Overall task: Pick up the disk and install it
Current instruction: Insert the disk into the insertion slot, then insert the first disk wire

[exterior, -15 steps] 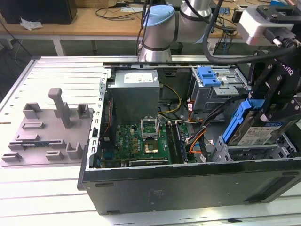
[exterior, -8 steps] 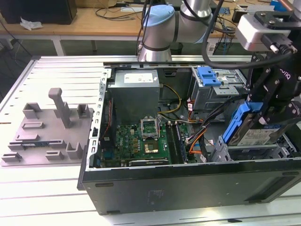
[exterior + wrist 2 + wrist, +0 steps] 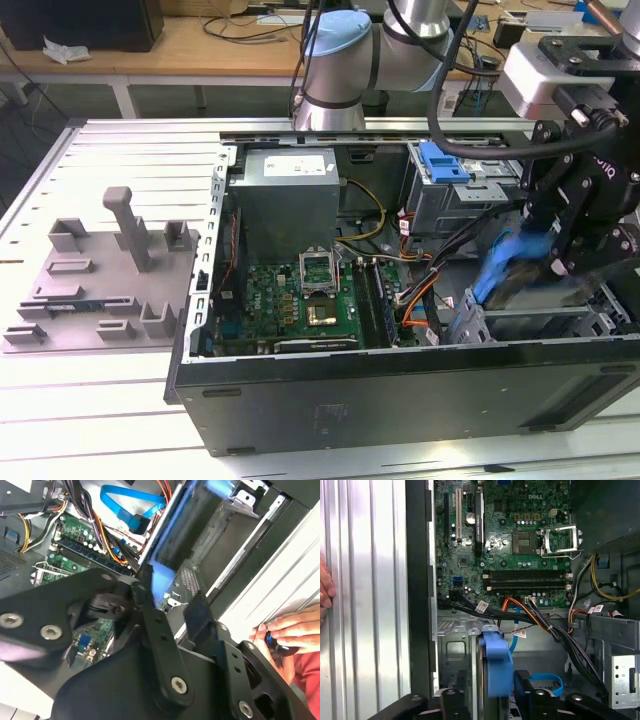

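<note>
- Over the drive bay (image 3: 545, 322) at the exterior view's right end of the open computer case (image 3: 400, 390), the disk (image 3: 503, 272) hangs tilted, a blue and dark smear whose outline is hard to make out.
- Seen edge-on in the first wrist view, the disk (image 3: 496, 657) presents its blue bracket; its near end is hidden behind the black fingers (image 3: 524, 685), and its flat faces cannot be seen.
- The hand (image 3: 170, 587) is opening around the disk, one finger on each side; in the second wrist view the disk (image 3: 187, 525) extends away from the fingers, blurred.
- Whether the disk touches the drive bay (image 3: 454, 647) beneath it cannot be told.
- Black and orange cables (image 3: 535, 617) cross between that bay and the green motherboard (image 3: 520, 545).
- A person's fingers (image 3: 287, 625) lie on the ribbed surface (image 3: 370, 605) just outside the case wall, cut off by the frame edge.
- Well apart, at the exterior view's left, the grey fixture (image 3: 110, 270) with upright posts sits on the surface.
</note>
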Robot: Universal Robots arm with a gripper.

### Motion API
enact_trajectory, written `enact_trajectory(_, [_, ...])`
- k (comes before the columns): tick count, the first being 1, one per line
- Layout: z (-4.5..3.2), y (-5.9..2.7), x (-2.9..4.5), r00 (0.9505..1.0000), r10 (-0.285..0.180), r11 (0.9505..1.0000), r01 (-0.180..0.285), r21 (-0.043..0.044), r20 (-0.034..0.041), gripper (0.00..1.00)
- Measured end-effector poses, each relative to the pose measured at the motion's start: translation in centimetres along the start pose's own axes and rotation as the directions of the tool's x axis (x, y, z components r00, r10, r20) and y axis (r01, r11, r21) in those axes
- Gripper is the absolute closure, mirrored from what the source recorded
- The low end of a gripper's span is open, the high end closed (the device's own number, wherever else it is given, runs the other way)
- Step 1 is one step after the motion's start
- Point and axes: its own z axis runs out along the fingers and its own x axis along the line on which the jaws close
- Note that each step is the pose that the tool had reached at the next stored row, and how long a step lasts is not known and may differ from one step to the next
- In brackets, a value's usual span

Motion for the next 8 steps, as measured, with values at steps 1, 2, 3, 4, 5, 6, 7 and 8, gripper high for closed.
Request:
enact_trajectory(1, [0.0,0.0,0.01,1.0,0.0,1.0,0.0,0.0,0.0,0.44])
enact_trajectory(2, [0.0,0.0,0.01,1.0,0.0,1.0,0.0,0.0,-0.0001,0.44])
enact_trajectory(3, [0.0,0.0,0.02,1.0,0.0,1.0,0.0,0.0001,0.0,0.44])
enact_trajectory(4, [0.0,0.0,0.02,1.0,0.0,1.0,0.0,0.0,-0.0001,0.44])
enact_trajectory(5, [0.0,0.0,0.02,1.0,0.0,1.0,0.0,0.0,0.0,0.44])
enact_trajectory(6, [0.0,0.0,0.02,1.0,0.0,1.0,0.0,0.0,0.0,0.44])
enact_trajectory(7, [0.0,0.0,0.04,1.0,0.0,1.0,0.0,0.0,0.0,0.44])
enact_trajectory(8, [0.0,0.0,0.06,1.0,0.0,1.0,0.0,0.0,-0.0001,0.44])
